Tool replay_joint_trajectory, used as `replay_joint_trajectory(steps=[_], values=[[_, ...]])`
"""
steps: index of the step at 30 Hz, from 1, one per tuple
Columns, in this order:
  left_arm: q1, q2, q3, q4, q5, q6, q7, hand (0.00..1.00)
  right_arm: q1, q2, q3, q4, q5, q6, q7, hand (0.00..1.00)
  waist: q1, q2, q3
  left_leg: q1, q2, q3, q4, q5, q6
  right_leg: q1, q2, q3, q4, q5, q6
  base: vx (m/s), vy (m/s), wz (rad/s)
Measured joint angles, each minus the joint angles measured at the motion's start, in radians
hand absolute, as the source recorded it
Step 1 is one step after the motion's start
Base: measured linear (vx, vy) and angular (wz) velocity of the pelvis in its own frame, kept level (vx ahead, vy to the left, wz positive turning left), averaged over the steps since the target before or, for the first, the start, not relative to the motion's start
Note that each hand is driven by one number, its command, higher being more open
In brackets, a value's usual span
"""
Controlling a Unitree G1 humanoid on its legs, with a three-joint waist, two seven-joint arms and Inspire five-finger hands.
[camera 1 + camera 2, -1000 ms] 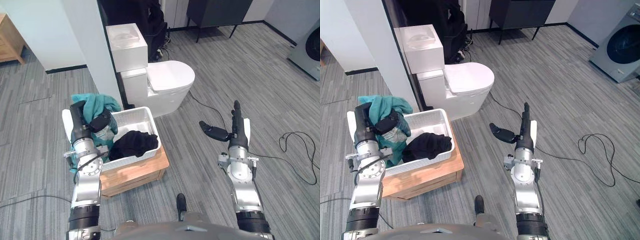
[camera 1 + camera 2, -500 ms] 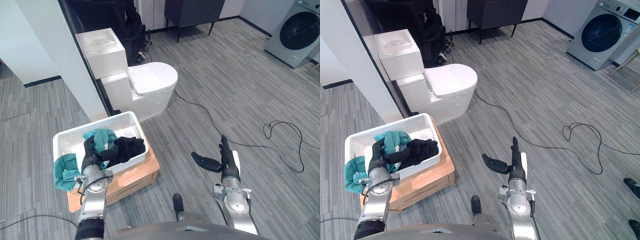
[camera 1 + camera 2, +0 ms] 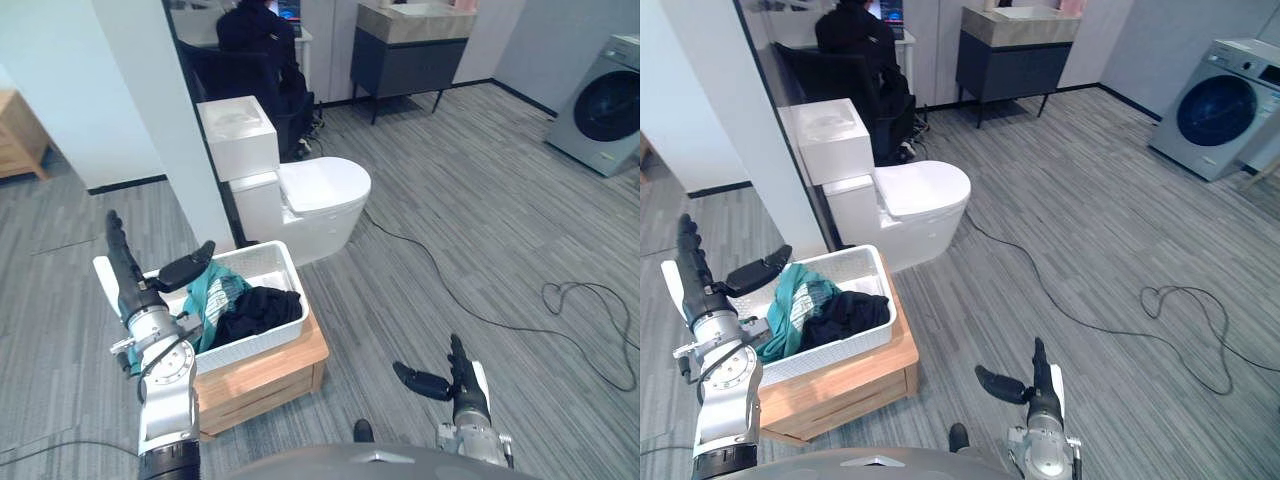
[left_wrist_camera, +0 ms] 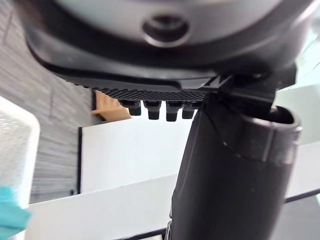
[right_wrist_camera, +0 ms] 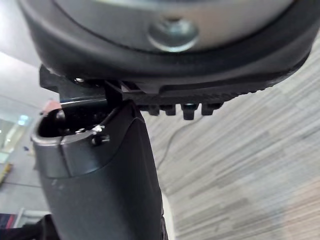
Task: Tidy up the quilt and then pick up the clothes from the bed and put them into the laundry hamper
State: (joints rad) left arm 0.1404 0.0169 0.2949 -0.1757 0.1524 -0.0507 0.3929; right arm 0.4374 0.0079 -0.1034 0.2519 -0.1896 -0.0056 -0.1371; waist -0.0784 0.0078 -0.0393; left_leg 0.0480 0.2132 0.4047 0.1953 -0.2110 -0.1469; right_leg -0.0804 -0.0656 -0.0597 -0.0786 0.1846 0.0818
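the left hand (image 3: 132,288) stood beside the white laundry hamper (image 3: 255,345), fingers straight, thumb spread, empty; a teal garment (image 3: 215,295) and a black garment (image 3: 258,308) lay inside; the hamper sat on a wooden stand (image 3: 270,375). the right hand (image 3: 462,385) hung low, fingers straight.

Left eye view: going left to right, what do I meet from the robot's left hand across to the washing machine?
left hand → teal garment → black garment, both lying in the white hamper → right hand → washing machine
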Motion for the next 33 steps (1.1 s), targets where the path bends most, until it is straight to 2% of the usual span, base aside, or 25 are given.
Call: replay_joint_trajectory(steps=[3,7,9,14,15,16,17,18,20,21,22,24,25,27,28,30,33], values=[[0.042,-0.001,0.005,-0.029,-0.033,-0.018,-0.011,1.0,-0.024,0.0,-0.011,0.096,-0.001,0.014,0.0,1.0,0.003,0.011,-0.004,0.016,-0.004,-0.012,-0.01,0.006,0.002,0.02,-0.004,-0.018,0.0,-0.013,-0.008,-0.03,-0.017,0.12],[0.082,0.0,-0.007,-0.024,-0.051,-0.022,-0.056,1.0,-0.045,0.0,-0.025,0.19,-0.003,0.02,0.0,1.0,0.016,0.003,-0.003,0.03,-0.007,-0.025,-0.031,0.018,-0.003,0.037,-0.007,-0.042,0.0,-0.029,-0.011,-0.06,-0.028,0.15],[0.103,-0.001,-0.011,0.002,-0.111,-0.04,-0.069,1.0,-0.066,0.0,-0.048,0.24,-0.002,0.022,-0.001,1.0,0.019,0.0,0.0,0.031,-0.008,-0.025,-0.045,0.032,-0.003,0.036,-0.009,-0.049,-0.001,-0.034,-0.01,-0.05,-0.032,0.16],[0.185,-0.048,-0.052,0.21,-0.304,-0.048,-0.137,1.0,-0.103,-0.004,-0.072,0.326,0.0,0.054,-0.003,1.0,0.026,-0.007,0.026,0.068,0.0,0.015,-0.081,0.055,-0.008,0.059,-0.011,-0.062,-0.001,-0.033,-0.015,-0.01,-0.005,0.09],[0.202,-0.071,-0.056,0.285,-0.331,-0.034,-0.162,1.0,-0.11,-0.003,-0.078,0.34,0.0,0.06,-0.003,1.0,0.029,-0.003,0.025,0.072,0.002,0.025,-0.081,0.06,-0.008,0.064,-0.014,-0.067,-0.001,-0.034,-0.014,0.0,0.023,0.08],[0.218,-0.087,-0.064,0.365,-0.347,-0.019,-0.184,1.0,-0.119,0.0,-0.083,0.357,0.001,0.061,-0.003,1.0,0.034,-0.014,0.032,0.077,0.002,0.031,-0.083,0.064,-0.003,0.068,-0.016,-0.068,0.0,-0.034,-0.014,0.0,0.03,0.06],[0.22,-0.087,-0.065,0.406,-0.347,-0.009,-0.194,1.0,-0.125,0.002,-0.084,0.367,0.002,0.061,-0.003,1.0,0.038,-0.014,0.036,0.084,0.001,0.032,-0.085,0.066,-0.004,0.073,-0.017,-0.068,0.0,-0.035,-0.012,0.0,0.033,0.02],[0.228,-0.089,-0.066,0.453,-0.339,-0.051,-0.209,1.0,-0.13,0.008,-0.086,0.383,0.008,0.063,-0.005,1.0,0.049,-0.025,0.053,0.105,-0.002,0.033,-0.097,0.069,-0.006,0.09,-0.018,-0.07,0.0,-0.038,-0.01,-0.01,0.027,0.1],[0.205,-0.09,-0.024,0.526,-0.341,-0.05,-0.227,1.0,-0.139,0.008,-0.097,0.422,0.011,0.065,-0.006,1.0,0.063,-0.024,0.054,0.122,-0.005,0.036,-0.111,0.077,-0.004,0.107,-0.023,-0.08,-0.001,-0.046,-0.008,0.0,0.026,0.11],[0.185,-0.088,0.016,0.609,-0.33,-0.078,-0.224,1.0,-0.146,0.007,-0.107,0.451,0.039,0.064,-0.01,1.0,0.064,-0.023,0.053,0.142,-0.009,0.042,-0.124,0.079,-0.004,0.119,-0.024,-0.08,-0.001,-0.054,-0.008,0.0,0.0,0.0],[0.155,-0.083,0.071,0.683,-0.324,-0.077,-0.22,1.0,-0.151,0.006,-0.128,0.476,0.088,0.061,-0.022,1.0,0.07,-0.022,0.052,0.156,-0.013,0.05,-0.139,0.081,-0.008,0.126,-0.026,-0.079,-0.005,-0.057,-0.008,0.0,0.032,-0.04],[0.113,-0.068,0.13,0.852,-0.324,-0.048,-0.211,1.0,-0.166,0.002,-0.163,0.522,0.167,0.057,-0.046,1.0,0.07,-0.007,0.046,0.175,-0.02,0.062,-0.163,0.084,-0.012,0.13,-0.027,-0.073,-0.006,-0.064,-0.012,0.01,0.031,-0.1],[0.096,-0.067,0.158,0.966,-0.324,-0.006,-0.199,1.0,-0.177,-0.002,-0.181,0.553,0.2,0.057,-0.058,1.0,0.068,-0.002,0.047,0.187,-0.025,0.067,-0.182,0.091,-0.017,0.13,-0.027,-0.072,-0.006,-0.065,-0.01,0.03,0.026,-0.1],[0.104,-0.082,0.16,1.08,-0.318,0.047,-0.197,1.0,-0.189,-0.006,-0.198,0.596,0.207,0.058,-0.07,1.0,0.069,0.0,0.048,0.191,-0.029,0.067,-0.203,0.106,-0.015,0.126,-0.026,-0.075,-0.006,-0.067,-0.004,0.05,0.016,0.02],[0.106,-0.086,0.204,1.072,-0.334,0.076,-0.202,1.0,-0.185,-0.004,-0.211,0.611,0.207,0.059,-0.07,1.0,0.081,-0.005,0.054,0.192,-0.027,0.065,-0.21,0.109,-0.017,0.126,-0.023,-0.078,-0.006,-0.067,-0.003,0.05,0.005,0.08],[0.109,-0.074,0.197,1.08,-0.283,0.074,-0.198,1.0,-0.189,-0.007,-0.212,0.633,0.208,0.059,-0.071,1.0,0.088,-0.009,0.064,0.2,-0.026,0.061,-0.221,0.117,-0.019,0.129,-0.02,-0.083,-0.004,-0.069,-0.002,0.05,-0.007,0.07],[0.103,-0.065,0.19,1.103,-0.226,0.075,-0.2,1.0,-0.204,-0.016,-0.212,0.644,0.207,0.058,-0.068,1.0,0.088,0.0,0.073,0.208,-0.029,0.061,-0.223,0.117,-0.019,0.137,-0.022,-0.084,-0.001,-0.072,0.001,0.03,0.004,0.01]])
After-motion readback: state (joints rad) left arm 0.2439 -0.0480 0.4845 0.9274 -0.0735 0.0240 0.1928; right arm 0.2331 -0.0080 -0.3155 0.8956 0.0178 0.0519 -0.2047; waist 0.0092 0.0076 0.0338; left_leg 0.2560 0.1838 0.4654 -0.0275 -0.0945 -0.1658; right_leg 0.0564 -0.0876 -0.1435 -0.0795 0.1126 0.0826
